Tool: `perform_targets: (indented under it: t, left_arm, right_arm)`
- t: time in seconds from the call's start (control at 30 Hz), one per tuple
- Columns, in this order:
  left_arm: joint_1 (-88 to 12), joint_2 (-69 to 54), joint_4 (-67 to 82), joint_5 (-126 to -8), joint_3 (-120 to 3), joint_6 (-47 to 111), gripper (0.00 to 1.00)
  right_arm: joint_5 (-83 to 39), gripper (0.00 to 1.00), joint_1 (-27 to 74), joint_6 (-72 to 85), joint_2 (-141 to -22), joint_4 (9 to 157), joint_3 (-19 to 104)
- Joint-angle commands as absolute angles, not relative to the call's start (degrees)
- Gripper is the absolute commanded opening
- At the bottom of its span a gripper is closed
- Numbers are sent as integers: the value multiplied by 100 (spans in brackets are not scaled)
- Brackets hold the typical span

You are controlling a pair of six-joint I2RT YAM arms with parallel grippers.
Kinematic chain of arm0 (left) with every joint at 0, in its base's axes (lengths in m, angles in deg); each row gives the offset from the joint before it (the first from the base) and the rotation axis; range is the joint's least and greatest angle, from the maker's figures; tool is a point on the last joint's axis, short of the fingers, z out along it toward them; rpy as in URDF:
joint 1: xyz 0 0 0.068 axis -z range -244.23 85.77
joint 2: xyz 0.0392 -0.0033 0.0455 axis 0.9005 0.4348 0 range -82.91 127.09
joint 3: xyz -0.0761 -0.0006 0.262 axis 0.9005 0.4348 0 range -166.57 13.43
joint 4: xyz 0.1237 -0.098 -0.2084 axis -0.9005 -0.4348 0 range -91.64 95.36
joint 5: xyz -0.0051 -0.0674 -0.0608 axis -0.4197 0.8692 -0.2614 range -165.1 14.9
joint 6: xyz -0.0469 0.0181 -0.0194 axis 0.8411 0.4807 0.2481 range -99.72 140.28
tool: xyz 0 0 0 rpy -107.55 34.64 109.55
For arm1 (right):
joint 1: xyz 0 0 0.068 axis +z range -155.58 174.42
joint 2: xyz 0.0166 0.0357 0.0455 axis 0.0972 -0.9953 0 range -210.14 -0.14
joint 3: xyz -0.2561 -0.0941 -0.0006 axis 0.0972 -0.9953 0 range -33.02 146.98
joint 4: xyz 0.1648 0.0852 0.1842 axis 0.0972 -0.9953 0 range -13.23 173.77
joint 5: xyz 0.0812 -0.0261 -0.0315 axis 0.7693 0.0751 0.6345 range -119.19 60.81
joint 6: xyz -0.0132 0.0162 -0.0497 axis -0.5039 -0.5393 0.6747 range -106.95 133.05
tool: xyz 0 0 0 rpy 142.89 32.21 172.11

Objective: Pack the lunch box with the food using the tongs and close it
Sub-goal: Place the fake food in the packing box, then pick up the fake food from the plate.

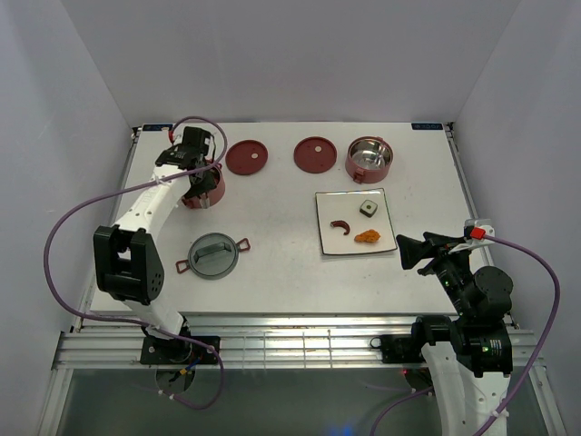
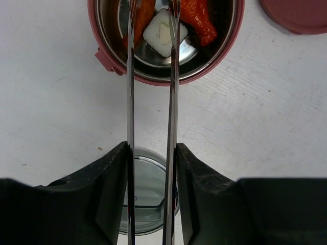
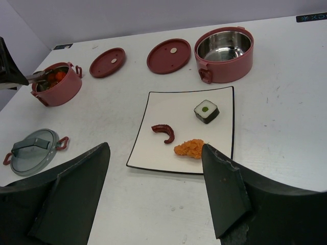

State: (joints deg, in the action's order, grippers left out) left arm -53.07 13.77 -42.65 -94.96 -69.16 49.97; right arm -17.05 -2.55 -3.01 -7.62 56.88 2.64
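Observation:
My left gripper (image 2: pixel 152 148) is partly open on the silver tongs (image 2: pixel 172 102), one thin arm against each finger. The tongs' tips reach into the left dusty-red bowl (image 2: pixel 168 79) of the lunch box, over a white square piece (image 2: pixel 158 38) and orange food (image 2: pixel 202 20). From above, that gripper (image 1: pixel 193 154) hangs over the same bowl (image 1: pixel 204 193). The second bowl (image 1: pixel 369 169) stands empty at the back right. On the white plate (image 1: pixel 336 241) lie a dark-red sausage (image 1: pixel 342 224), an orange nugget (image 1: pixel 367 236) and a dark cube (image 1: pixel 369 208). My right gripper (image 1: pixel 413 250) is open beside the plate, holding nothing.
Two dark-red disc lids (image 1: pixel 247 156) (image 1: pixel 315 153) lie flat at the back between the bowls. The grey top cover (image 1: pixel 213 255) with red clasps rests in front of the left bowl. White walls close in the table on three sides.

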Motion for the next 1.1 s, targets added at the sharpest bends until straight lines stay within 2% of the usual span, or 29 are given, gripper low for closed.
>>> perform_targets:
  t: [0.0,0.2,0.63,0.77,1.07]
  left_arm:
    - [-5254,841,-4175,-9268,-7262,4876,50]
    - [-4578,744,-4262,-9294,-7666,4770,51]
    - [-1556,1525,-3473,-8559,-7904,4410,50]
    - [-1299,1886,-2840,-7898,-7921,4182,50]
    - [-1158,2343,-2172,-7519,-8044,3848,57]
  right_arm:
    - [-1715,78,-259,-277,-813,5934,293]
    - [-1680,78,-259,-304,-892,5960,275]
    - [-1680,78,-259,-304,-1068,5943,222]
    - [-1750,78,-250,-295,-1095,5917,275]
    - [-1847,78,-259,-278,-1138,5837,354]
